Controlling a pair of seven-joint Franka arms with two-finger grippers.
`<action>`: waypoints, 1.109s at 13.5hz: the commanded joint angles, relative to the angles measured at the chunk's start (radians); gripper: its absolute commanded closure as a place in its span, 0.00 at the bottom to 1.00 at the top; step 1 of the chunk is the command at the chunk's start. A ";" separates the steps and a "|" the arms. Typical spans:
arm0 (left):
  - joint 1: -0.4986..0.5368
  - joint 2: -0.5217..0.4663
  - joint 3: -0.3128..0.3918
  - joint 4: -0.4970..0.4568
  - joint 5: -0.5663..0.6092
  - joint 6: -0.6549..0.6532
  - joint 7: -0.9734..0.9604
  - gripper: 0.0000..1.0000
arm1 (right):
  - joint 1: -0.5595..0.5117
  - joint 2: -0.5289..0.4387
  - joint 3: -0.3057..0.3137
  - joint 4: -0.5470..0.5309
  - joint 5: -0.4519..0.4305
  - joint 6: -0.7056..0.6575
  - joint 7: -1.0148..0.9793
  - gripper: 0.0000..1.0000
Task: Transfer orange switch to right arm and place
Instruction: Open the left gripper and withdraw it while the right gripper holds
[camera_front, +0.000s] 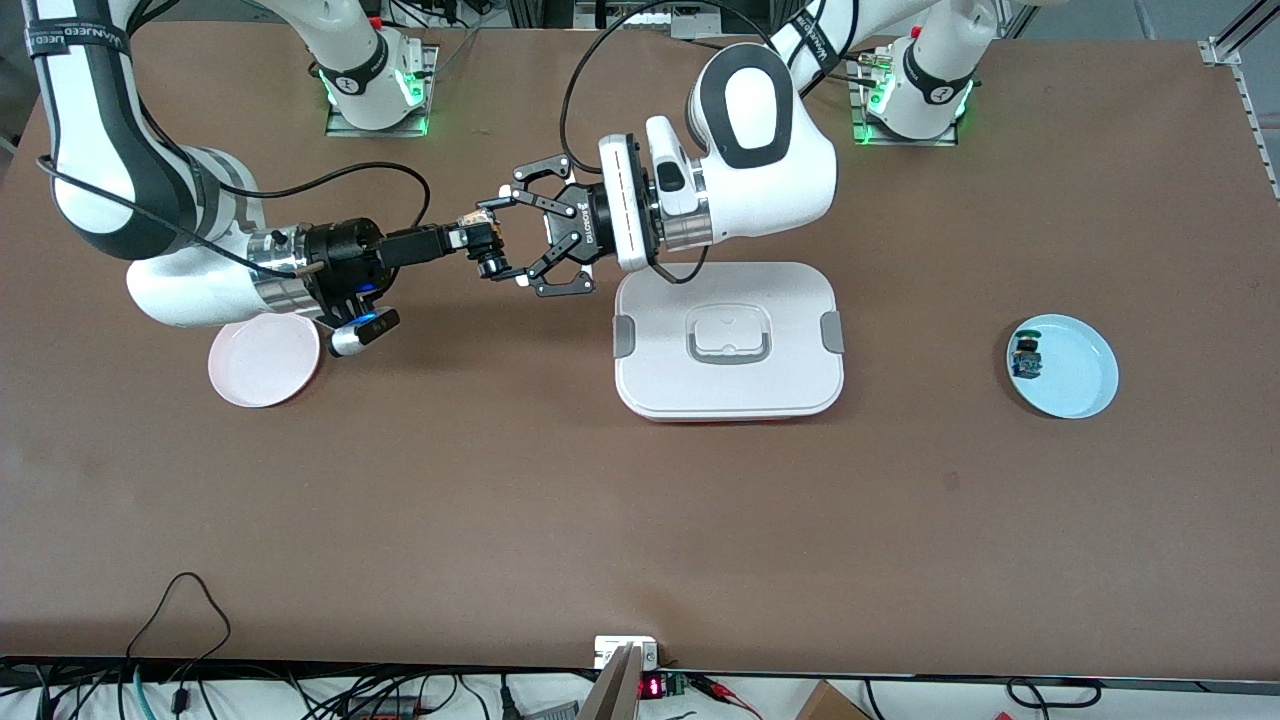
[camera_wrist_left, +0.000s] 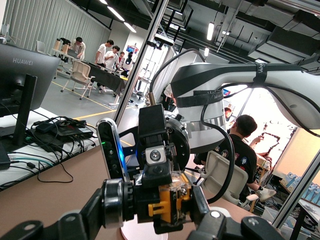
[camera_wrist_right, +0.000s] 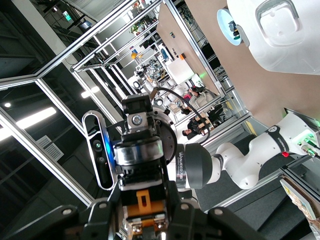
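Observation:
The orange switch (camera_front: 488, 243), a small black cylinder with orange parts, hangs in the air between the two grippers, over bare table between the pink plate and the white box. My left gripper (camera_front: 492, 240) spans the switch lengthwise, its fingers against the two ends. My right gripper (camera_front: 478, 240) meets it head-on and closes across the switch's middle. In the left wrist view the switch (camera_wrist_left: 165, 200) fills the gap of my left gripper (camera_wrist_left: 150, 212). In the right wrist view the switch (camera_wrist_right: 147, 200) sits tight in my right gripper (camera_wrist_right: 152, 212).
A white lidded box (camera_front: 728, 385) lies under the left arm's wrist. A pink plate (camera_front: 264, 360) lies under the right arm. A light blue plate (camera_front: 1080, 385) at the left arm's end holds a green-topped switch (camera_front: 1026, 357). Cables run along the table edge nearest the front camera.

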 joint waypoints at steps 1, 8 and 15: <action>-0.011 0.010 0.006 0.026 -0.022 0.014 0.028 1.00 | 0.004 -0.014 -0.002 -0.006 0.016 0.001 0.010 0.92; -0.010 0.010 0.005 0.028 -0.024 0.014 0.028 0.97 | 0.007 -0.014 -0.002 -0.008 0.034 0.006 0.010 1.00; 0.076 -0.025 -0.001 0.018 -0.054 0.004 -0.039 0.00 | 0.007 -0.015 -0.002 -0.008 0.033 0.009 0.009 1.00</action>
